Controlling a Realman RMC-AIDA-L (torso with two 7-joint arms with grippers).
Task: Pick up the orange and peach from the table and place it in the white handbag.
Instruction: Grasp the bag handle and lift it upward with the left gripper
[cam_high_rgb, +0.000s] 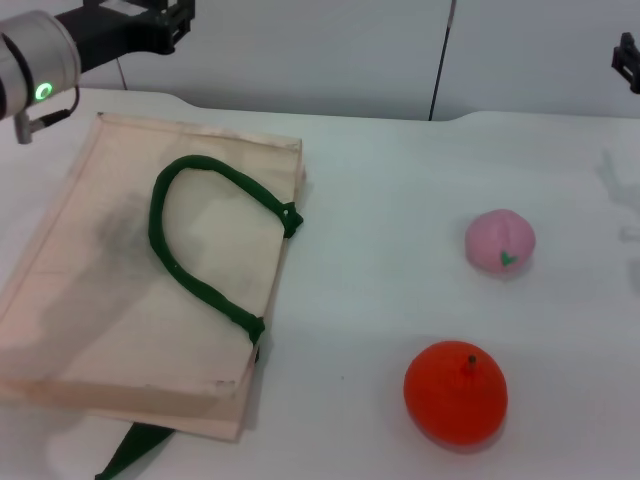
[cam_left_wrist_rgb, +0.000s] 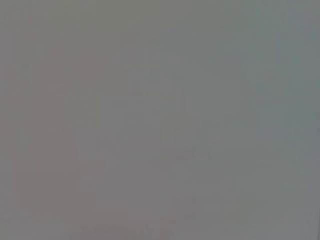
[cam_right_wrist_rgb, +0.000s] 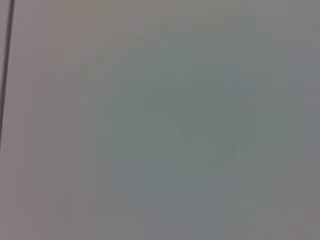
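The white handbag (cam_high_rgb: 140, 290) was laid flat on the table's (cam_high_rgb: 400, 200) left side, green handles on top. The peach (cam_high_rgb: 500, 241) and the orange (cam_high_rgb: 456, 392) were set apart to its right, the orange nearer. The left gripper (cam_high_rgb: 165, 20) and right gripper (cam_high_rgb: 627, 60) were raised at the far corners; neither grip could be told.

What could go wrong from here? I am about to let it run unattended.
The white handbag lies flat with no visible opening, so fruit may land on top and roll off. The orange and peach are round, loose on the table, and could roll from a glancing touch.
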